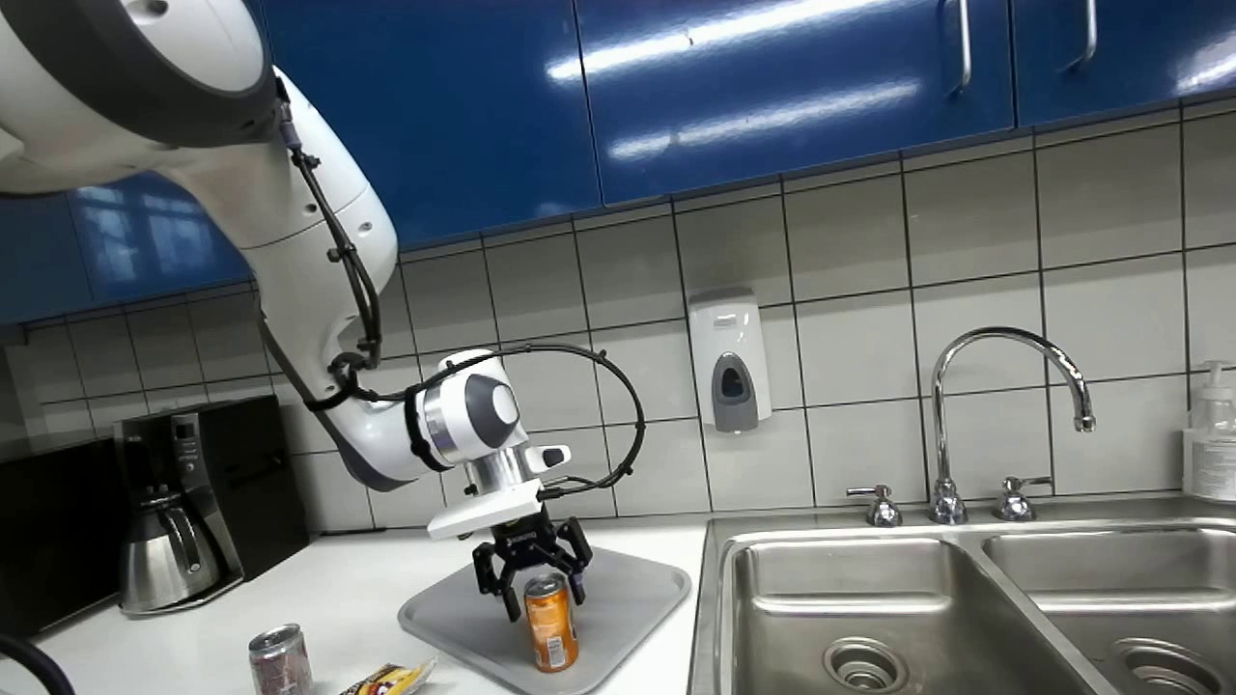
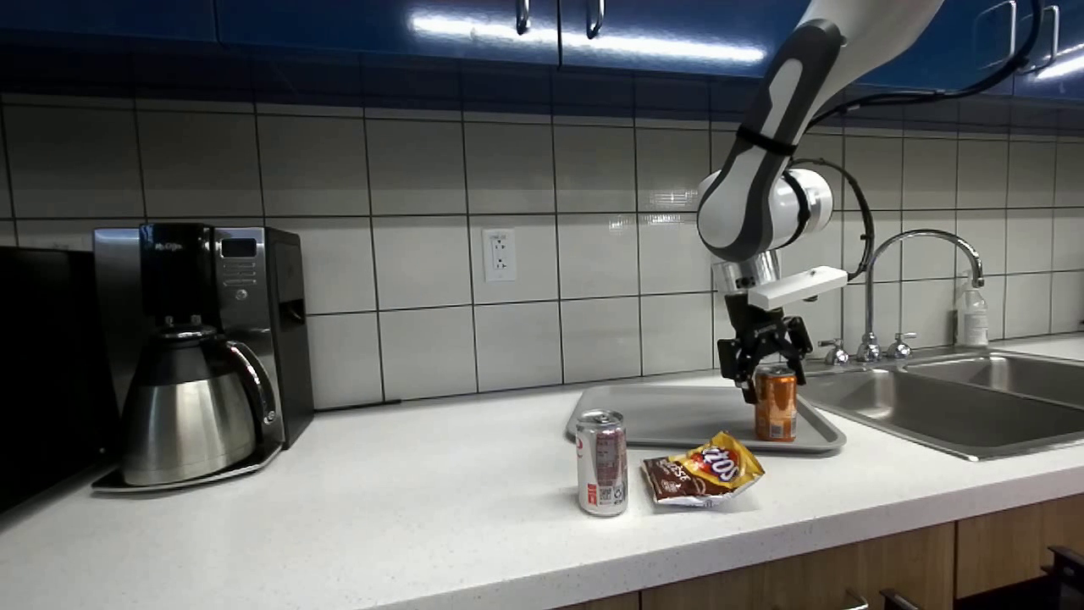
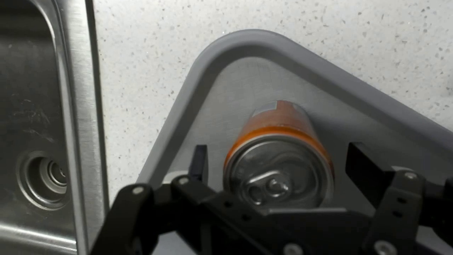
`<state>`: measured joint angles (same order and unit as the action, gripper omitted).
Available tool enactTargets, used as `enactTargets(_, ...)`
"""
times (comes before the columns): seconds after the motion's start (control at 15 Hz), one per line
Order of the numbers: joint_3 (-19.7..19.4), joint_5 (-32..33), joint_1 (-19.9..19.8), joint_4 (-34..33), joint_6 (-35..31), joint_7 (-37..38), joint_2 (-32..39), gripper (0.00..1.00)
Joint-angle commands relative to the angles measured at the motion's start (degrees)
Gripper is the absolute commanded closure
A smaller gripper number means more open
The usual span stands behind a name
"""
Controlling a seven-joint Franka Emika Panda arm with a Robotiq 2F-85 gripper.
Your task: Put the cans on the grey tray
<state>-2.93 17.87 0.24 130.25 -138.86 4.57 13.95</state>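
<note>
1. In an exterior view, one hand [image 1: 544, 596] sits over one tray [image 1: 628, 603], straddling one orange can [image 1: 550, 632] that stands upright on the tray.
2. Left of the hand and nearer the camera, one silver can [image 1: 281, 661] stands on the tabletop [image 1: 367, 569], off the tray; the bottom edge crops it. That makes two cans, one on the tray.
3. One bag [image 1: 386, 681] lies between the silver can and the hand, in the way along the tabletop.
4. Farther left of the hand are one coffee maker [image 1: 246, 483] and one pot [image 1: 164, 555]. To its right come one sink [image 1: 850, 579] with two basins, one faucet [image 1: 941, 434] and one bottle [image 1: 1215, 444]; one dispenser [image 1: 729, 362] hangs on the wall behind.
5. In an exterior view, one outlet [image 2: 500, 255] is on the wall left of the hand. The silver can shows whole and upright here, with the bag just beside it on the hand's side, in front of the tray.
6. In the wrist view, the hand is released: two fingers [image 3: 368, 177] stand apart, a gap between each and the orange can, which is near a rounded tray corner. One drain [image 3: 46, 180] shows on the left of the picture.
</note>
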Motion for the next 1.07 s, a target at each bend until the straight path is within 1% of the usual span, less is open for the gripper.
enactTargets(0.0,-0.3,-0.7,0.4,-0.2,1.5,1.0,-2.1,0.0)
enactTargets(0.53,0.3,-1.6,0.0,2.5,0.4,-0.1,-8.7,0.0)
enactTargets(1.0,2.1,-5.7,0.4,6.6,0.0,-4.6,-14.2,0.0)
